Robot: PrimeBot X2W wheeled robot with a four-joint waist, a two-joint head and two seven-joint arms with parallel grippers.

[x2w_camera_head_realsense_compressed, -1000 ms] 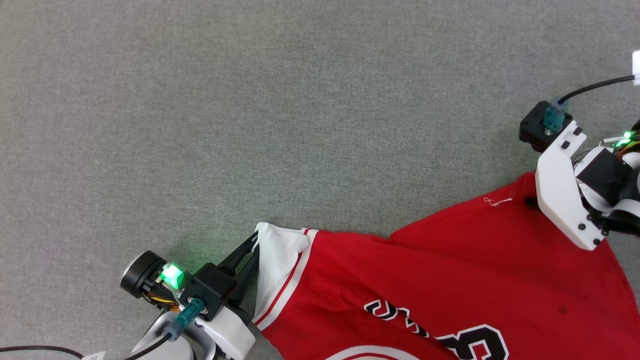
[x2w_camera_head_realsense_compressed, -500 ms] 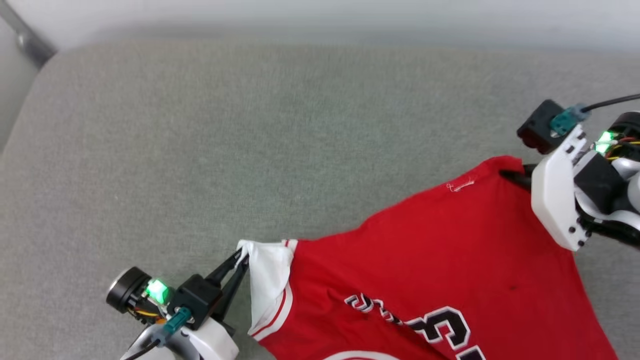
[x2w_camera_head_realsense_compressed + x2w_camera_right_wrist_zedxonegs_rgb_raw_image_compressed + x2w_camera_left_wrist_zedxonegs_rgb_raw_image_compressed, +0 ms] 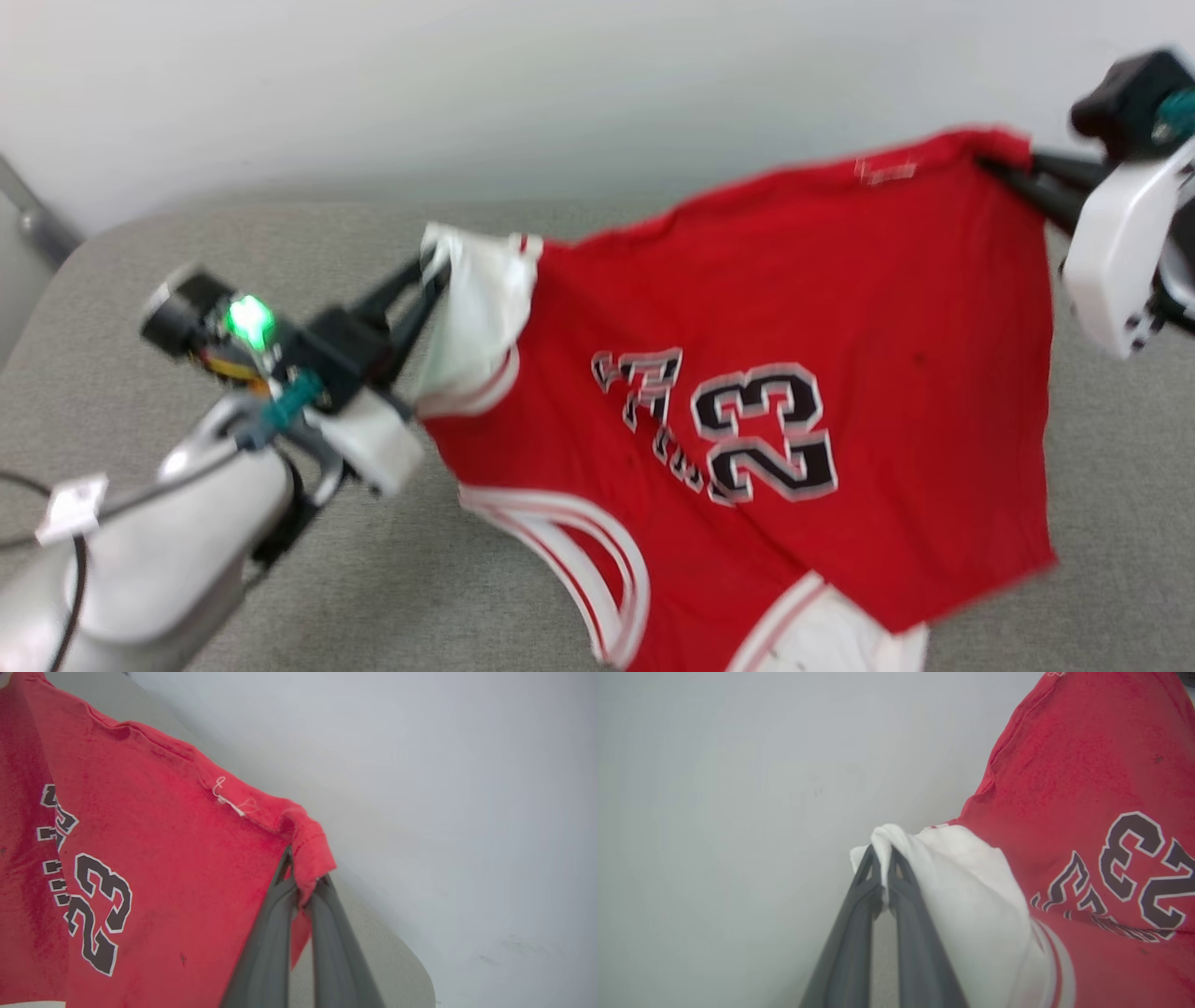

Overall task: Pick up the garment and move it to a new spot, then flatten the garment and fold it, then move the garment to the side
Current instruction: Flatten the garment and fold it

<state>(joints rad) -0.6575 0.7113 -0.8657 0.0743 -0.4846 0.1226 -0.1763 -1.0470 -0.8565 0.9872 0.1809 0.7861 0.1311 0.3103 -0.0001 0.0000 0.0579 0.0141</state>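
The red garment point(image 3: 775, 308) hangs in the air between my two grippers, its black "23" print facing the head camera. My left gripper point(image 3: 431, 273) is shut on the white sleeve point(image 3: 471, 308); the left wrist view shows the white cloth point(image 3: 952, 868) pinched at that gripper's tips point(image 3: 881, 851). At the upper right, my right gripper point(image 3: 991, 166) is shut on a red hem corner, which folds over its fingertips point(image 3: 303, 877) in the right wrist view. The lower part of the garment point(image 3: 154, 858) droops toward the grey surface; the other white sleeve point(image 3: 822, 644) hangs at the bottom.
A grey fabric-covered surface point(image 3: 187, 261) lies below, with a rounded far left corner. A pale wall point(image 3: 467, 84) rises behind it. A dark metal bar point(image 3: 37, 224) stands at the far left. The surface's edge point(image 3: 402, 961) curves near my right gripper.
Both grippers have lifted the garment off the surface, so the print and neckline now hang in view. The head camera has tilted up, bringing the wall into view.
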